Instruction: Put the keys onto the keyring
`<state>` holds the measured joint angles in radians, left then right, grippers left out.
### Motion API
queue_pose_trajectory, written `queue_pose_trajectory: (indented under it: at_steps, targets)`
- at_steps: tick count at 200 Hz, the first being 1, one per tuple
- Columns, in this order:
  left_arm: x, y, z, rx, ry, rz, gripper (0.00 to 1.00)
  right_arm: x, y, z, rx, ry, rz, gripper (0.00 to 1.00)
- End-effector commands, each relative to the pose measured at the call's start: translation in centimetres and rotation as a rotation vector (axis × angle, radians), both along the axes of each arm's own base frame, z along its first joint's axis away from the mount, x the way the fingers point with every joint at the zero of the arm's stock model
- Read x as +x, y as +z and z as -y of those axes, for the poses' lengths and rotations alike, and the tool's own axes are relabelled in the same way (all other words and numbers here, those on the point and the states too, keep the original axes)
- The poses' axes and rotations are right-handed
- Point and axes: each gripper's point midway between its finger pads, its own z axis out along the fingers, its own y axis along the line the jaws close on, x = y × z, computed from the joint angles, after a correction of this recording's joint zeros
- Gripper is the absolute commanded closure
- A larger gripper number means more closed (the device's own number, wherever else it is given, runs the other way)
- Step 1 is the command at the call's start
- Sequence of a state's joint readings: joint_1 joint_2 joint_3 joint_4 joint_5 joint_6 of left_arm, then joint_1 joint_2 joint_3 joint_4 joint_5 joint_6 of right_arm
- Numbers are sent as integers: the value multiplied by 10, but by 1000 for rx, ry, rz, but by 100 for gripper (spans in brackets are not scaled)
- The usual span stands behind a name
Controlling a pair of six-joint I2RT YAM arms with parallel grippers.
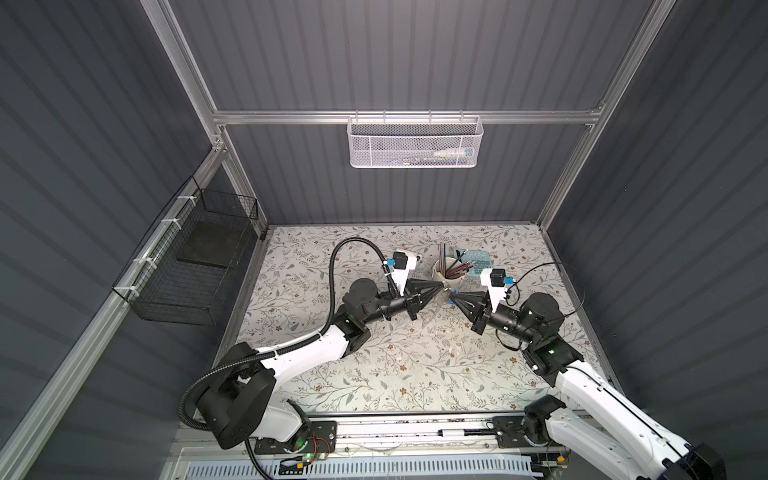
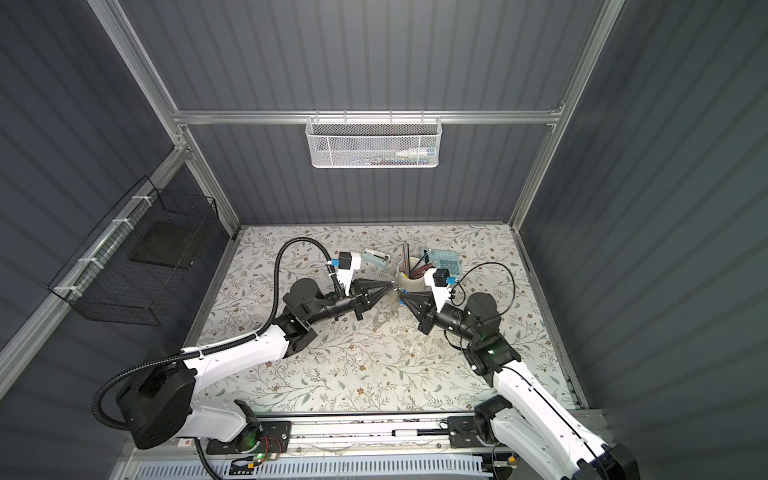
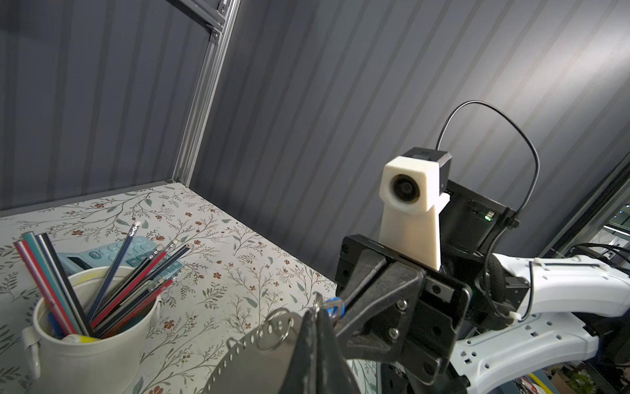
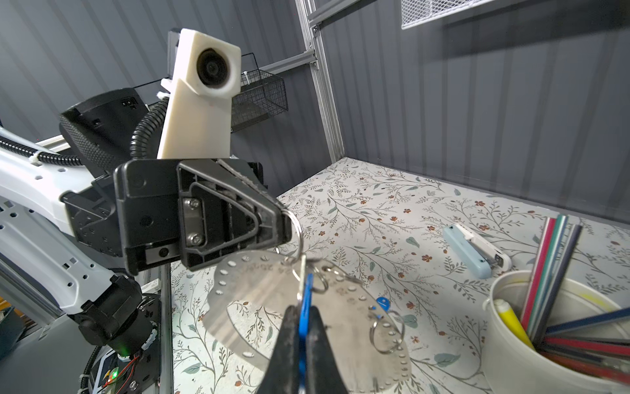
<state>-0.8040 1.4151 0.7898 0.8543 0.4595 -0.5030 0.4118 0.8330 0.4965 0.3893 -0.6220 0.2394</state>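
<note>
Where the two arms meet above the table [image 1: 374,374], just near of the white cup [image 1: 437,272], the holdings are listed thus.

Left gripper [image 4: 285,227]: fully closed, pinching a small wire ring [image 4: 297,235]. From that ring hangs the keyring [image 4: 238,276], a flat grey loop with a studded rim, clear of the table.

Right gripper [image 4: 303,327]: fully closed on the blue tag of one key [image 4: 305,300].

Second key [image 4: 382,303]: blue tag showing at the keyring's rim, close to another small ring. Whether it is already attached cannot be told.

Governing relation: the held key lies just right of the left gripper's tip, the two tips almost touching in both top views. The tag's long axis runs along the right gripper's fingers and points left, at the wire ring.

Nearer arm for threading, by judgement: right, advancing leftward, while the left merely steadies.
</note>
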Motion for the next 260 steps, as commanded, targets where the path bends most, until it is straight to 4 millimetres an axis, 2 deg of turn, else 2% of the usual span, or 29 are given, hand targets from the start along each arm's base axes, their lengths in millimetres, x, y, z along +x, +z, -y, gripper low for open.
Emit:
queue_pose_trajectory:
  at_steps: [1,18,70,115,139,171,232,260]
  targets:
    - [-1,22,2,-43,-25,32,100,1,12,-1,10,4,36,94]
    - [-2,22,2,-44,-29,34,100,3,12,-1,17,0,37,93]
    - [0,27,1,-53,-20,41,100,2,-4,-1,29,0,-15,88]
    - [1,30,2,-67,-16,41,100,-3,-28,-4,38,28,-90,90]
    - [3,29,1,-65,-9,40,100,-3,-33,-5,41,25,-107,90]
    - [3,26,2,-62,-12,34,100,-2,-27,-1,34,-3,-71,89]
    - [2,21,2,-48,-16,23,100,-1,4,2,30,-17,15,91]
    - [2,17,3,-41,-20,15,100,-4,12,3,46,-16,29,92]
